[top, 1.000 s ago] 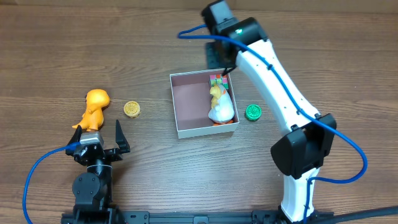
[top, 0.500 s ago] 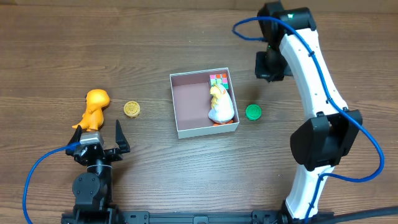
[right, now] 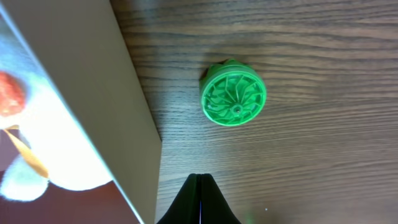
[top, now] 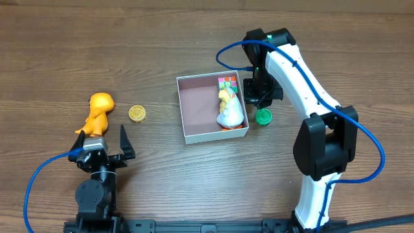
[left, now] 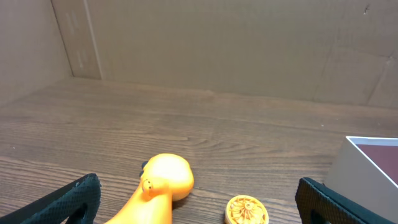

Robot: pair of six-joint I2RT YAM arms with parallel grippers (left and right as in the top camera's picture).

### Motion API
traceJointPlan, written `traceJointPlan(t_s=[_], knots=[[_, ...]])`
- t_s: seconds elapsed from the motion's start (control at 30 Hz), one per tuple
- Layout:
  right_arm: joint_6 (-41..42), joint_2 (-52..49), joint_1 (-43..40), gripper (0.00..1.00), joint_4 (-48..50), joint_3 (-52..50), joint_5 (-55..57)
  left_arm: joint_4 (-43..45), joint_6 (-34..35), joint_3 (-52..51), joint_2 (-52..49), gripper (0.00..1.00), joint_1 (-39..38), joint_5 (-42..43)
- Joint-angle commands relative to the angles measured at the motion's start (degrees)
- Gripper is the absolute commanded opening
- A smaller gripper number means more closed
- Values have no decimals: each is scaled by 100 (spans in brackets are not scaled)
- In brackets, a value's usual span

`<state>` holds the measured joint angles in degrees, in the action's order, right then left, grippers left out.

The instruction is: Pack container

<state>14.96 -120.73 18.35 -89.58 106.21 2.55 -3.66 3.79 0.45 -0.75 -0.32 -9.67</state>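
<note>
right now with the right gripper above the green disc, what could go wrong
1. The right gripper is shut; lowered like that, it would push the green disc rather than grasp it.
2. The disc lies close beside the container wall, so an opened finger may catch the wall and shift the box.
3. The container's right side already holds a white and yellow toy; a disc dropped there may land on it.
</note>
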Motion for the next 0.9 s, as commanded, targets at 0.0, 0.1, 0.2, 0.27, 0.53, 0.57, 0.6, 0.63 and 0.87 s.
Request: traceJointPlan(t_s=[0.0,0.1,0.2,0.27,0.53,0.57,0.6,0.63,0.87], knots=[[26,4,-42,4,-35,-15,-184,7,-146,-15,11,100,39,26],[22,4,-42,4,-57,-87,-184,7,-146,-15,11,100,39,26],[2,4,-39,4,-17,-302,-184,7,-146,-15,11,100,39,26],[4,4,-39,4,50,-501,-184,7,-146,-15,11,100,39,26],[4,4,-39,4,358,-758,-538,7,-146,-15,11,100,39,26],[2,4,-35,4,367,-758,-566,7,-146,-15,11,100,39,26],[4,4,-35,4,380,-758,-575,7,-146,-15,11,100,39,26],[4,4,-35,4,385,-758,-592,7,-146,-15,11,100,39,26],[0,4,-35,4,378,-758,-1027,7,-146,-15,11,100,39,26]])
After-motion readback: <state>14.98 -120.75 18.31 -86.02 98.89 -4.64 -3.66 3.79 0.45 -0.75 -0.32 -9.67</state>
